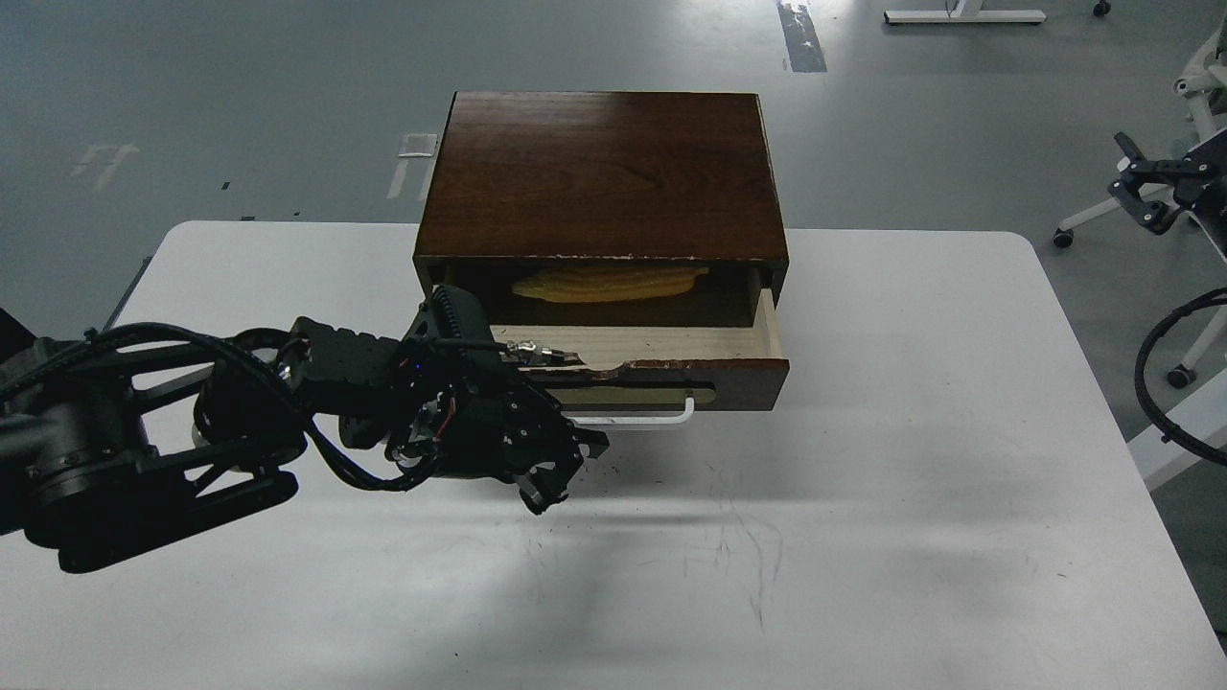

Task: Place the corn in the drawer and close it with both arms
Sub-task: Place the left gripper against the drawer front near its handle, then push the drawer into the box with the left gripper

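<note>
We see the yellow corn [610,284] lying lengthwise at the far end of the dark drawer [671,369], which stands partly open, its front edge chipped.

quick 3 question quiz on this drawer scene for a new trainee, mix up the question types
1. True or false: the corn lies on the table outside the drawer.
2. Multiple choice: where is the left gripper? A) on top of the cabinet B) in front of the drawer, near the left end of its white handle C) inside the drawer
3. Fill in: the drawer is partly ____.

Key
1. False. The corn lies inside the drawer, toward the back.
2. B. The left arm reaches in from the left, and its gripper sits low in front of the drawer face.
3. Open. The pale wood inside still shows.
</note>
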`<action>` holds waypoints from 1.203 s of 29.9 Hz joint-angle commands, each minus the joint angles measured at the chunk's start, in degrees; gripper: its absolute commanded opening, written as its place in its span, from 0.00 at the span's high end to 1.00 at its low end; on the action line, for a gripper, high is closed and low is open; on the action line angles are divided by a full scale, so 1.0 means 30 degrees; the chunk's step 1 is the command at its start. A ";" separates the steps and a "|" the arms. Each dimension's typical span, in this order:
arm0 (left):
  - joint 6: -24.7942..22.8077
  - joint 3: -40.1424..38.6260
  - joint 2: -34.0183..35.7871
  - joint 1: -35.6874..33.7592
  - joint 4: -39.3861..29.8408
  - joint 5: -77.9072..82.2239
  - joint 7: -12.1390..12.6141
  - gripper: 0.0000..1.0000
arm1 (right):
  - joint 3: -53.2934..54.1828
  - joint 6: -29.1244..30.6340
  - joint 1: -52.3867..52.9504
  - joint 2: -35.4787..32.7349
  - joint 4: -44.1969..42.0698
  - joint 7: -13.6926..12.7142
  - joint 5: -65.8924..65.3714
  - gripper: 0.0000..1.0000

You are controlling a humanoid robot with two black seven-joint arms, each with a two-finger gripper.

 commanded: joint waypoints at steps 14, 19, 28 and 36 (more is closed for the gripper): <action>0.0000 0.0019 -0.0021 -0.0490 0.1016 0.1089 0.0008 1.00 | 0.0278 -0.0002 0.0016 0.0021 -0.0438 -0.0014 -0.0001 0.00; 0.0000 -0.0011 0.0008 -0.1017 0.1512 0.1088 0.0008 1.00 | 0.0336 -0.0002 0.0016 -0.0008 -0.0906 -0.0014 -0.0001 0.00; 0.0000 0.0019 -0.0402 -0.1311 0.2480 0.0972 0.0008 1.00 | 0.0336 -0.0002 0.0016 -0.0037 -0.1376 -0.0014 -0.0030 0.00; 0.0000 -0.0040 -0.0636 -0.1340 0.3798 0.1001 0.0008 1.00 | 0.0307 -0.0002 -0.0013 -0.0359 -0.1376 -0.0043 -0.0030 0.00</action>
